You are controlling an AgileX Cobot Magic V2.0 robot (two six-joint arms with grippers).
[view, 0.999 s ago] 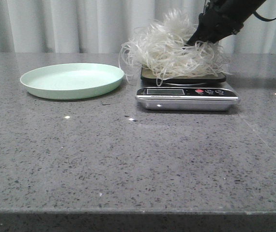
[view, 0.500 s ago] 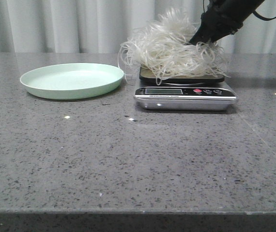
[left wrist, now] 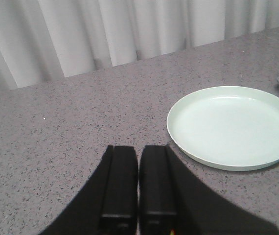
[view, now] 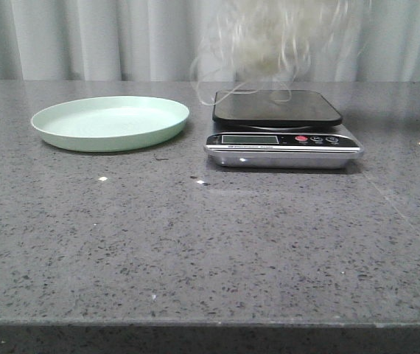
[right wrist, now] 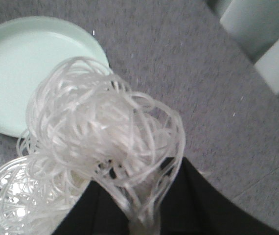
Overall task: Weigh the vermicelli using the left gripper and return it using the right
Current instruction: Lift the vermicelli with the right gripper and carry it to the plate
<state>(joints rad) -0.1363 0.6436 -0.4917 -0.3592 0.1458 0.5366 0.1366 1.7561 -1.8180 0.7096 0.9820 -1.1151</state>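
Observation:
The vermicelli (view: 269,37), a fluffy whitish noodle tangle, hangs blurred in the air above the scale (view: 284,140), clear of its black weighing pad. In the right wrist view the vermicelli (right wrist: 95,142) is clamped in my right gripper (right wrist: 142,215) and hides the fingertips. The right arm itself is out of the front view. The pale green plate (view: 110,122) lies empty left of the scale; it also shows in the left wrist view (left wrist: 232,127) and the right wrist view (right wrist: 22,63). My left gripper (left wrist: 138,152) is shut and empty, low over the table to one side of the plate.
A grey speckled stone table (view: 210,243) carries everything. White curtains (view: 85,37) hang behind its far edge. A seam runs across the table at the front right (view: 409,221).
The vermicelli has been lifted off the scale's pad and now hangs above it. The right arm has risen out of the front view.

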